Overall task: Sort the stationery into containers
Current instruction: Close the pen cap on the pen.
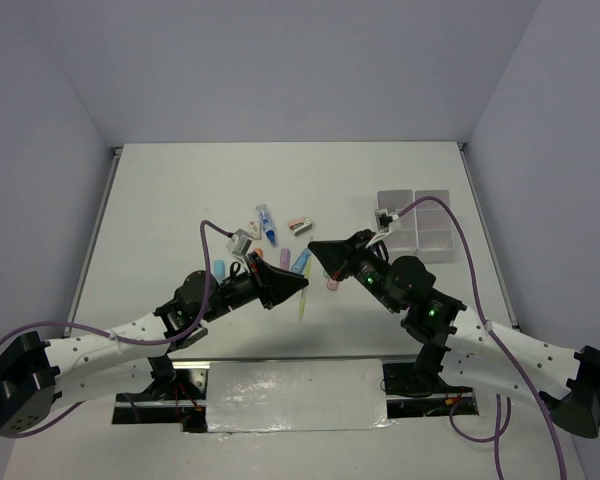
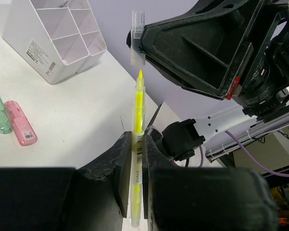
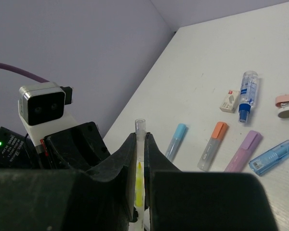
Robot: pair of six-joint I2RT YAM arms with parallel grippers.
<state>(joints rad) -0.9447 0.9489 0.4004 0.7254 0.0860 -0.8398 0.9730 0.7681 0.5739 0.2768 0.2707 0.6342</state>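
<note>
**Two Grippers, One Yellow Pen, One Cap**

The left gripper [image 2: 137, 144] is closed tight on one yellow highlighter [image 2: 138, 106]. The pen stands up between its fingers, with its bare tip on top. The right gripper [image 3: 140, 139] is closed tight on one clear cap [image 3: 140, 126]. The cap is off the pen and sits just above the tip, not touching it. Both are held in the air over the near middle of the table [image 1: 180, 190].

Lying on the table, I count:
- one blue marker [image 3: 176, 140]
- one orange marker [image 3: 212, 144]
- one purple marker [image 3: 243, 150]
- one wider blue piece [image 3: 272, 156]
- one blue-white tube [image 3: 248, 94]
- one small white eraser [image 3: 229, 101]
- one pink-and-white piece [image 3: 286, 103]
- one short green piece [image 2: 0, 110], with one short pink piece [image 2: 20, 129] just beside it

All of these lie in the middle of the table.

There is one block of white bins [image 1: 420, 222]. It sits near the right edge, well apart from the pen. I cannot see anything inside the bins.

Pale walls [image 1: 280, 60] stand along the left, far and right edges. Bare white table shows between the pieces and the far edge, and along the left side. A strip of bare table also lies between the pieces and the bins.
</note>
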